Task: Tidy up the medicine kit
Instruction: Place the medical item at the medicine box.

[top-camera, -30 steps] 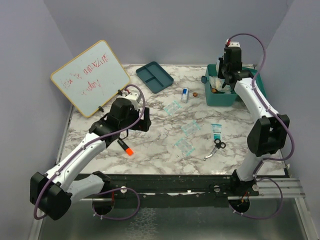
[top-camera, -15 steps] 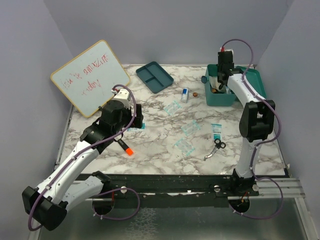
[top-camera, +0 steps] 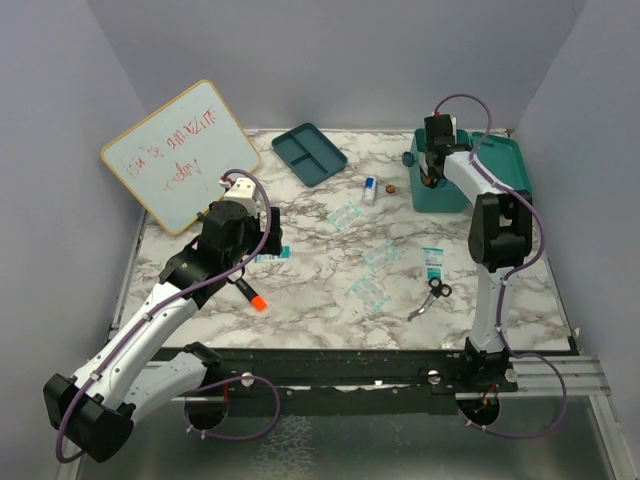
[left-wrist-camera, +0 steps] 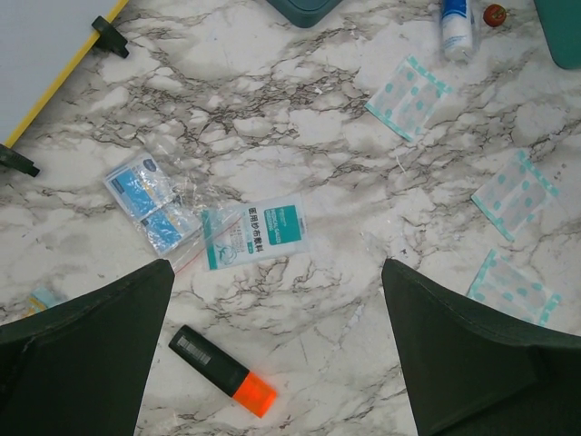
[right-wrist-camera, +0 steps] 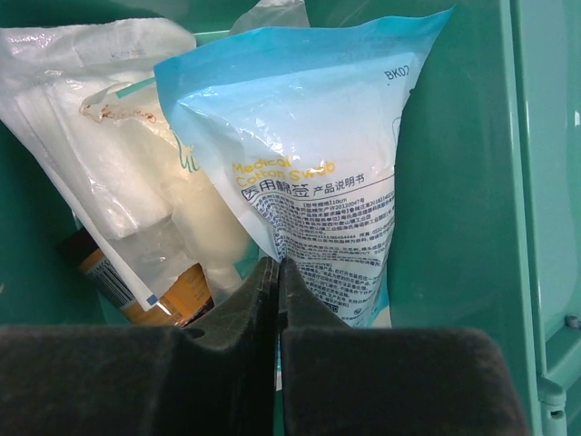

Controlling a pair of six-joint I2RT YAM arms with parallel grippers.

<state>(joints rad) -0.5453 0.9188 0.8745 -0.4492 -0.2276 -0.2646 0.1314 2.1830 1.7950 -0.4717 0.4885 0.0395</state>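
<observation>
While the left arm hangs over loose items, the step in hand looks like stowing a pouch. The right gripper (right-wrist-camera: 277, 265) is down inside the medicine kit (top-camera: 445, 198), which stands open at the far right corner of the table (top-camera: 320, 300). Its jaws are pressed all but together at the lower edge of a blue-and-white cotton swab pouch (right-wrist-camera: 318, 163), apparently pinching it. The pouch stands upright against the kit's right wall. To its left are white gauze-like packets (right-wrist-camera: 100, 136) and, lower down, a brown bottle (right-wrist-camera: 113, 272), partly hidden.

The kit is a teal plastic box with rounded corners, its lid laid back toward the table's right edge. Its inside looks loosely filled rather than packed flat.

The left gripper (top-camera: 265, 240) hovers with jaws wide and holding nothing. Below it, left of the table's centre, lie a white sachet (left-wrist-camera: 259, 232), a clear bag of blue packets (left-wrist-camera: 150, 200) and an orange-capped marker (left-wrist-camera: 222, 371).

The next move likely calls for the right jaws to part and lift straight out without dragging the pouch back up. Much seems left to do: dotted plasters (left-wrist-camera: 408, 97), a small tube (top-camera: 370, 188) and scissors (top-camera: 432, 295) lie scattered across the middle of the table, apart from the kit.
</observation>
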